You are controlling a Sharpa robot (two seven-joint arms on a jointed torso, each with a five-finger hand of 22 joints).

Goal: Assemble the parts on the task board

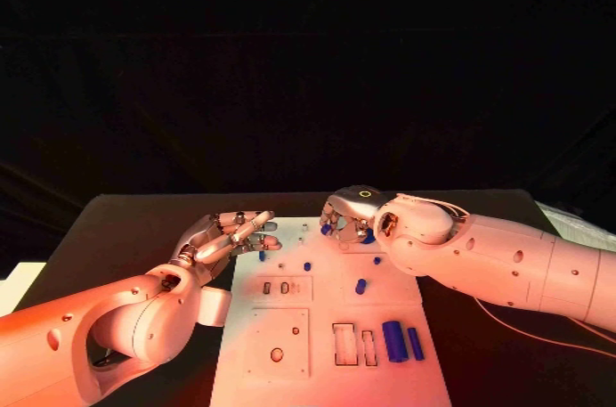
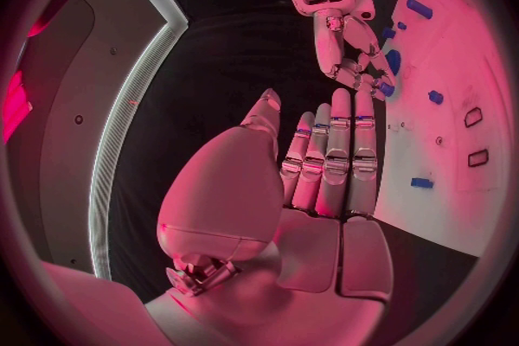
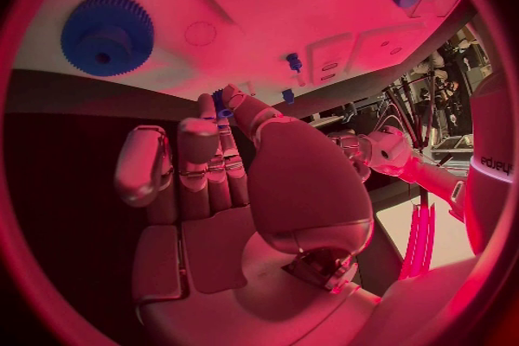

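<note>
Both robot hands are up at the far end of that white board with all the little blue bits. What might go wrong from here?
1. The right robot hand works close above small blue parts at the task board's far end; its fingers might knock one off the edge.
2. The blue gear lies right beside that hand and might get nudged.
3. The left robot hand hovers nearby with its fingers straight; the two could bump.
</note>
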